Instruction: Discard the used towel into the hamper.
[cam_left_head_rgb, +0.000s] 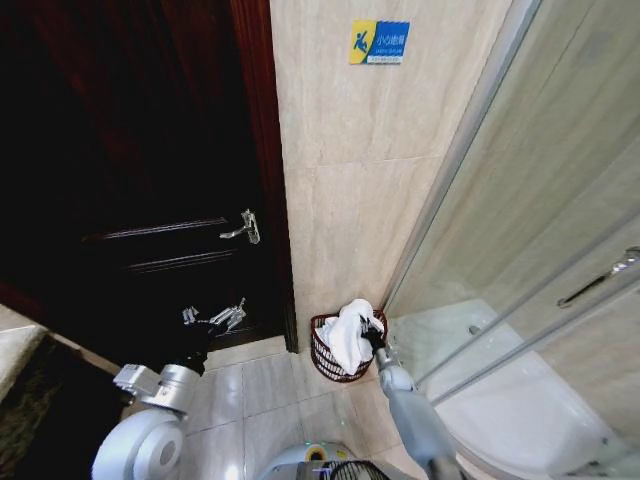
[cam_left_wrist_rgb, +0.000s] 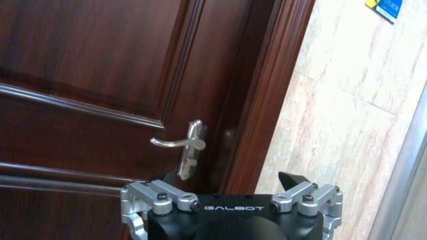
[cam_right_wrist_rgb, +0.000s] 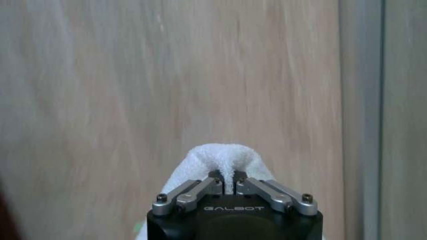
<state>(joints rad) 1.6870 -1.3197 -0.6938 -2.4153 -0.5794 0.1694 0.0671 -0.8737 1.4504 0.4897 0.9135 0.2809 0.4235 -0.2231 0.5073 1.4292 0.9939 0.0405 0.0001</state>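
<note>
right gripper (cam_left_head_rgb: 374, 345) pinched white towel (cam_left_head_rgb: 349, 335) over hamper (cam_left_head_rgb: 340, 366) | left gripper (cam_left_head_rgb: 218, 317) idle by door, spread | risk: towel draped on rim, could slide onto floor

White towel (cam_left_head_rgb: 349, 335) draped over the wicker hamper (cam_left_head_rgb: 330, 362).

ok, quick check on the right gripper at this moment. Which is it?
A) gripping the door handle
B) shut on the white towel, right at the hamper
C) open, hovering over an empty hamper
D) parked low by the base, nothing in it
B: the right wrist view shows the right gripper pinched on a fold of the white towel, and the head view puts the towel draped into the hamper by the tiled wall.
</note>
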